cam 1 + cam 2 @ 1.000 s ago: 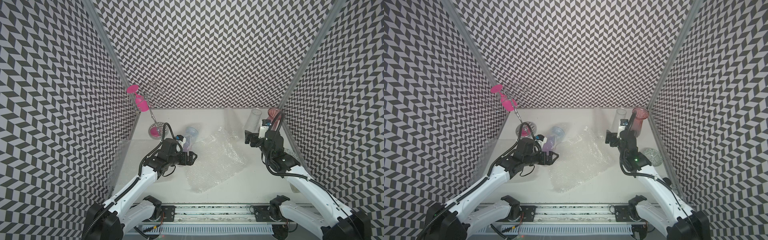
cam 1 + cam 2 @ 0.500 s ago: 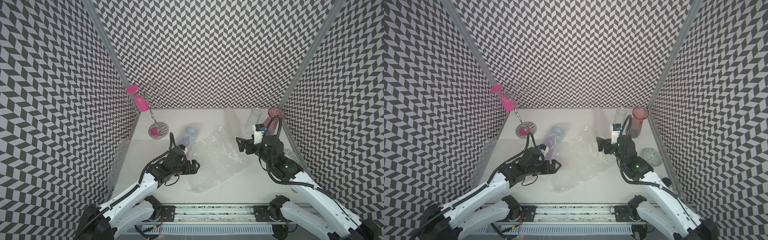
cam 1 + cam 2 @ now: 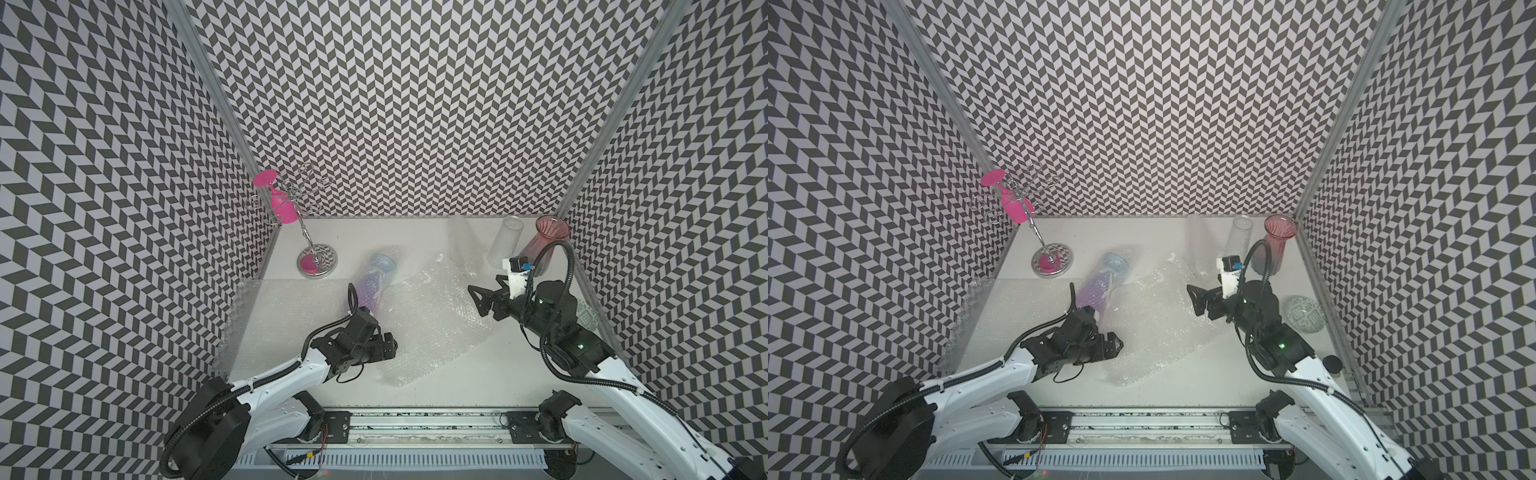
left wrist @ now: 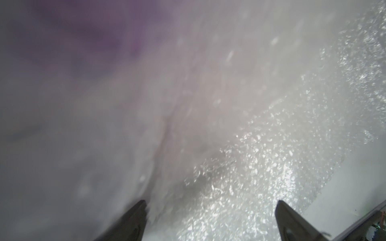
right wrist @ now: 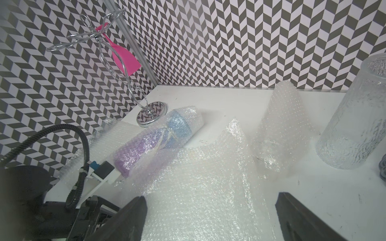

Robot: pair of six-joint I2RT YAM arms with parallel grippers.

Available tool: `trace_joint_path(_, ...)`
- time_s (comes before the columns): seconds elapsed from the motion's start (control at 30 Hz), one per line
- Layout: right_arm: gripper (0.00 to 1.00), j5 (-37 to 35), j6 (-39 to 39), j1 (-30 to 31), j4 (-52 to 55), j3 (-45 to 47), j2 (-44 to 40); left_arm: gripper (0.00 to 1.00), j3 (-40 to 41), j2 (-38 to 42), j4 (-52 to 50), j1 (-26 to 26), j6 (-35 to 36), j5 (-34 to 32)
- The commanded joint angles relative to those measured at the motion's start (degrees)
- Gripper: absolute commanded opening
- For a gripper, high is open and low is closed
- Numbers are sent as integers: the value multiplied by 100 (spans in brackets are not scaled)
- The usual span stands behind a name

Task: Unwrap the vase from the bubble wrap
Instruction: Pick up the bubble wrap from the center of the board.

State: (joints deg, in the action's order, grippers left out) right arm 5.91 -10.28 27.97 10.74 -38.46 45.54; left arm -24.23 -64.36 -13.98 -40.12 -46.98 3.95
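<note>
Left end effector point(image 3: 387, 350), right end effector point(image 3: 482, 301) both spread, empty. Pinch loose bubble wrap point(image 3: 432, 328) edge, peel off purple-blue vase point(image 3: 374, 282) (fully swaddled).

Vase point(image 3: 376, 279): purple-to-blue, on its side just beside rack point(image 3: 316, 261) base, blue end nearer rack, still w/ a layer round it. Wrap point(image 3: 432, 324): clear, bubbly, crinkled; loose sheet trails off vase away from rack, rumpled on bench point(image 3: 478, 374).
</note>
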Motion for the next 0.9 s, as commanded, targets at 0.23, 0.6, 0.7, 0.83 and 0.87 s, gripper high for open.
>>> trace_joint_path(0.23, 98, 94, 376, 34, -266, -298, 308, 39, -138, -317, 727, -45, 172, -149)
trace_joint_path(0.6, 99, -176, 496, 138, -226, -376, 128, 0, -2530, -414, -1855, -99, 999, -545)
trace_joint_path(0.7, 98, -246, 588, 255, -239, -382, 57, 0, -3634, -602, -3009, -18, 1233, -1060)
trace_joint_path(0.83, 99, -425, 745, 488, -213, -373, -28, 0, -4561, -666, -3903, 770, 1631, -1230)
trace_joint_path(0.87, 99, -464, 786, 550, -192, -373, -51, 0, -4651, -658, -4009, 996, 1775, -1223)
